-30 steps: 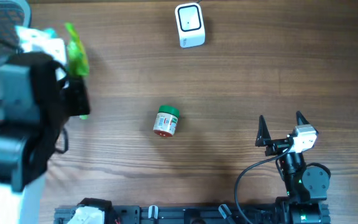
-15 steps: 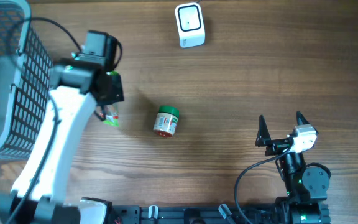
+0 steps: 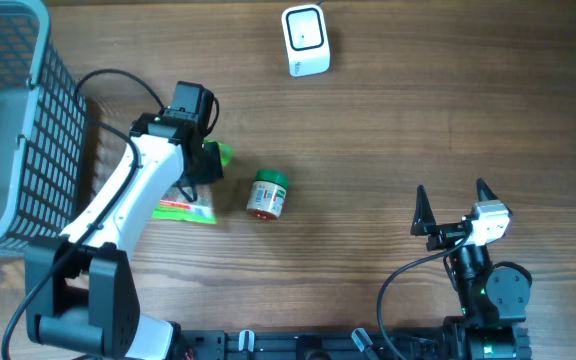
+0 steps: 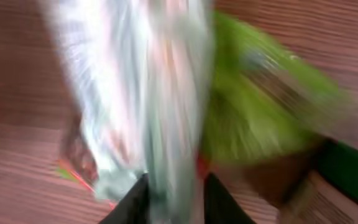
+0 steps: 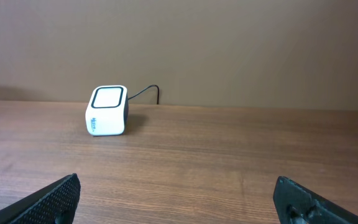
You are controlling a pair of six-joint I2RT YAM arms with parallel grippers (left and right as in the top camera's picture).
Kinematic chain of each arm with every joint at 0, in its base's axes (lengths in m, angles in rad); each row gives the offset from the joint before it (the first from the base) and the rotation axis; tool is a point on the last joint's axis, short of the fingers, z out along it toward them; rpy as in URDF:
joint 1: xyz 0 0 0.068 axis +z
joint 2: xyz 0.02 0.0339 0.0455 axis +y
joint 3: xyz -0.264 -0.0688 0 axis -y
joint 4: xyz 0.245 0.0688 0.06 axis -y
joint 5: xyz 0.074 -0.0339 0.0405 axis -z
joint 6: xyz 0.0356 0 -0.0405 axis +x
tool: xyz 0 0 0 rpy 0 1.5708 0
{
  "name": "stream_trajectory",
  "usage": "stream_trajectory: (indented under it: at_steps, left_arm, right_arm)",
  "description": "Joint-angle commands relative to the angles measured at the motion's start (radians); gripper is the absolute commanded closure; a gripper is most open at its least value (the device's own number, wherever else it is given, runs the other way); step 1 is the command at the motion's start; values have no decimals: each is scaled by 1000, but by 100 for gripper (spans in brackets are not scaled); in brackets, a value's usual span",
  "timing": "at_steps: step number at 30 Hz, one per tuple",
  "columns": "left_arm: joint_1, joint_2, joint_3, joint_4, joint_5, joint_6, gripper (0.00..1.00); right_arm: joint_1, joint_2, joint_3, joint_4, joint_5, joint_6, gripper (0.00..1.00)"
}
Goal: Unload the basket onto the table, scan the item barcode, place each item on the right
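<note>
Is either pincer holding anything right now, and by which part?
Right pincer: open, holding nothing. Left pincer straddles the green-and-white plastic packet near its green end, but blur hides whether it grips.

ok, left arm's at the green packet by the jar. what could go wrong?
1. Packet looks limp and the left gripper has an unclear hold in the blurred wrist view; it may slip.
2. Jar lies on its side close by; a sweep toward the scanner could send it rolling.

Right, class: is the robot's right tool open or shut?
Open. Overhead, the right tool shows its two fingers spread wide with nothing between them; the right wrist view shows the same.
</note>
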Motion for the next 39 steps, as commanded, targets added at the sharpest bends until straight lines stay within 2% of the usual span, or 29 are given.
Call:
stream_trajectory:
  at_steps: [1, 3, 6, 13, 18, 24, 25, 26, 27, 29, 30, 31, 33, 35, 39]
  left_arm:
    - [-4, 3, -9, 4, 86, -6, 63]
    - [-4, 3, -9, 0, 86, -6, 50]
    - [-4, 3, -8, -3, 94, 2, 39]
    - [-3, -13, 85, 40, 96, 5, 33]
    - [-3, -5, 89, 123, -25, 5, 23]
    - [31, 57, 83, 167, -51, -71, 18]
    - [41, 75, 83, 171, -19, -78, 20]
    - [45, 85, 83, 173, 8, -78, 28]
    - [50, 99, 83, 172, 48, -77, 41]
    - [50, 119, 83, 169, 67, -77, 75]
    - [50, 126, 83, 168, 67, -77, 89]
    - [50, 133, 83, 169, 67, -77, 96]
    - [50, 140, 83, 167, 68, -77, 96]
    - [49, 143, 82, 159, 67, -77, 85]
    - [49, 157, 60, 168, 66, -78, 84]
  right_arm:
    - [4, -3, -1, 5, 2, -10, 0]
    - [4, -3, -1, 5, 2, -10, 0]
    - [4, -3, -1, 5, 2, -10, 0]
    - [4, -3, -1, 5, 2, -10, 0]
    - [4, -3, -1, 5, 2, -10, 0]
    - [4, -3, -1, 5, 2, -10, 0]
    - [4, -3, -1, 5, 2, -10, 0]
    - [4, -3, -1, 5, 2, -10, 0]
    - [4, -3, -1, 5, 2, -10, 0]
    - [4, -3, -1, 5, 2, -10, 0]
    - [4, -3, -1, 5, 2, -10, 0]
    - [4, -3, -1, 5, 2, -10, 0]
    - [4, -3, -1, 5, 2, -10, 0]
    - [4, -3, -1, 5, 2, -10, 0]
    - [4, -3, -1, 5, 2, -10, 0]
